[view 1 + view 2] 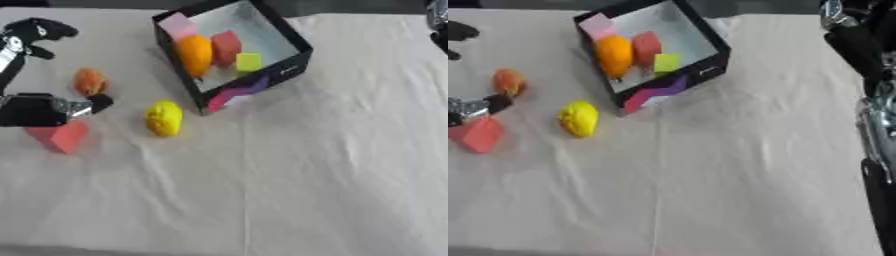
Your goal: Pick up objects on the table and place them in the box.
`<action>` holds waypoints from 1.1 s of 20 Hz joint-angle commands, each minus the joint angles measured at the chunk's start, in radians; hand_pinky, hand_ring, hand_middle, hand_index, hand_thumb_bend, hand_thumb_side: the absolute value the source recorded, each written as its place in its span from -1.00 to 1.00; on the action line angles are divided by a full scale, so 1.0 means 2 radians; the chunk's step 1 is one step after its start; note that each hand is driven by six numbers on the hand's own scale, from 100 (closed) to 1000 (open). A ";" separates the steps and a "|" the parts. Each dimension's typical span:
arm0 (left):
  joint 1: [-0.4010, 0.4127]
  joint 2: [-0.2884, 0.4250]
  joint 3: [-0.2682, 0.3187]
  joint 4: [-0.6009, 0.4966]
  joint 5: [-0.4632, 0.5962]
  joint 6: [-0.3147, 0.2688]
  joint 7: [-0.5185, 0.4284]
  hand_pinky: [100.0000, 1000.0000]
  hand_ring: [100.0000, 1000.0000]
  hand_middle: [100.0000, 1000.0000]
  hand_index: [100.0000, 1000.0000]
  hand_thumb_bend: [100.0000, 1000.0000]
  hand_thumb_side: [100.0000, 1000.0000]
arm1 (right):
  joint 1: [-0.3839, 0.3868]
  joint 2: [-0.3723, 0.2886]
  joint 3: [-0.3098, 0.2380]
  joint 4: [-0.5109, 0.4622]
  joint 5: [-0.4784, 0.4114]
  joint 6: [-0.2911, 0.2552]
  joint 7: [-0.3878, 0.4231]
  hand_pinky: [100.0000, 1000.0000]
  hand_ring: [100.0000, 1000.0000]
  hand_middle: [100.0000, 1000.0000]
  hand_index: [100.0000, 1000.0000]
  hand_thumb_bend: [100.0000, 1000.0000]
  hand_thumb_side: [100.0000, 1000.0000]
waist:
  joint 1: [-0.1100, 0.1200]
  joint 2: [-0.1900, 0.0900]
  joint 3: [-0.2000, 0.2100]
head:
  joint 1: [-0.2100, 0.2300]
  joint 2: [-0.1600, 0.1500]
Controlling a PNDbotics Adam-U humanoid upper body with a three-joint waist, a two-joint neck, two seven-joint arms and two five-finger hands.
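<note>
Standing askew at the far middle of the white cloth-covered table [332,165], the black open-topped cardboard box [293,44] turns one corner toward the robot. Inside it lie an orange rounded fruit [195,54], a red block [227,46], a small yellow-green cube [248,62] and a pale pink block [178,24] leaning at the far-left wall. A pink and purple patch marks the box's near outer wall.

Left of the box, three things lie on the cloth: a lumpy yellow fruit-shaped toy [164,118] near the box's near corner but apart from it, a small orange rounded toy [89,82] farther left, and a red-pink block [59,136] near the left edge.

The robot's left hand [39,32] shows at the upper left, above the cloth, black fingers spread wide with nothing seen in them. A black and silver finger of the left hand [52,108] reaches in from the left edge, over the block's top, its tip just beside the orange toy.

The right arm [872,90] runs down the right edge of the right eye view; its hand cannot be made out. The near half and the right of the cloth are bare and wrinkled.
</note>
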 commanded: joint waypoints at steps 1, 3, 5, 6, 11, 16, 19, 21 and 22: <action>0.004 0.049 0.015 0.017 -0.018 -0.010 -0.026 0.60 0.76 0.58 0.61 0.49 -0.75 | -0.008 -0.009 0.008 -0.002 -0.027 -0.006 -0.024 0.53 0.40 0.33 0.60 -0.76 -0.56 | 0.000 -0.007 -0.001 | 0.005 -0.002; 0.005 0.055 0.018 0.038 -0.027 -0.016 -0.042 0.66 0.77 0.57 0.63 0.56 -0.86 | -0.009 -0.011 0.011 -0.001 -0.043 -0.009 -0.031 0.53 0.40 0.32 0.60 -0.77 -0.56 | 0.000 -0.007 -0.001 | 0.007 -0.002; 0.005 0.061 0.017 0.059 -0.041 -0.022 -0.059 0.70 0.77 0.56 0.62 0.60 -0.97 | -0.010 -0.013 0.011 -0.001 -0.055 -0.011 -0.035 0.53 0.40 0.32 0.60 -0.76 -0.56 | 0.001 -0.008 -0.001 | 0.007 -0.002; 0.004 0.062 0.017 0.068 -0.050 -0.027 -0.067 0.71 0.77 0.56 0.62 0.60 -1.00 | -0.010 -0.013 0.011 0.000 -0.058 -0.012 -0.037 0.53 0.40 0.32 0.60 -0.76 -0.56 | 0.001 -0.008 0.000 | 0.007 -0.002; 0.016 0.069 0.009 0.098 -0.091 -0.056 -0.109 0.80 0.80 0.55 0.63 0.57 -1.00 | -0.013 -0.009 0.007 0.005 -0.061 -0.014 -0.047 0.52 0.38 0.30 0.58 -0.77 -0.55 | 0.004 -0.007 0.001 | 0.006 -0.002; 0.018 0.077 0.015 0.110 -0.133 -0.094 -0.151 0.84 0.80 0.52 0.57 0.35 -1.00 | -0.012 -0.007 0.007 0.009 -0.061 -0.014 -0.057 0.52 0.37 0.29 0.58 -0.77 -0.54 | 0.006 -0.007 0.003 | 0.005 0.000; 0.007 0.077 0.029 0.116 -0.160 -0.121 -0.178 0.85 0.80 0.52 0.58 0.22 -1.00 | -0.011 -0.007 0.008 0.009 -0.060 -0.014 -0.058 0.52 0.36 0.28 0.57 -0.77 -0.54 | 0.007 -0.008 0.004 | 0.005 0.000; -0.006 0.072 0.042 0.121 -0.177 -0.137 -0.195 0.84 0.80 0.51 0.56 0.17 -1.00 | -0.011 -0.007 0.009 0.010 -0.060 -0.013 -0.057 0.52 0.36 0.28 0.57 -0.77 -0.54 | 0.006 -0.008 0.005 | 0.007 0.000; -0.013 0.069 0.046 0.124 -0.184 -0.143 -0.204 0.83 0.79 0.51 0.56 0.16 -1.00 | -0.011 -0.007 0.009 0.010 -0.060 -0.013 -0.056 0.52 0.36 0.28 0.57 -0.77 -0.54 | 0.006 -0.008 0.005 | 0.007 0.000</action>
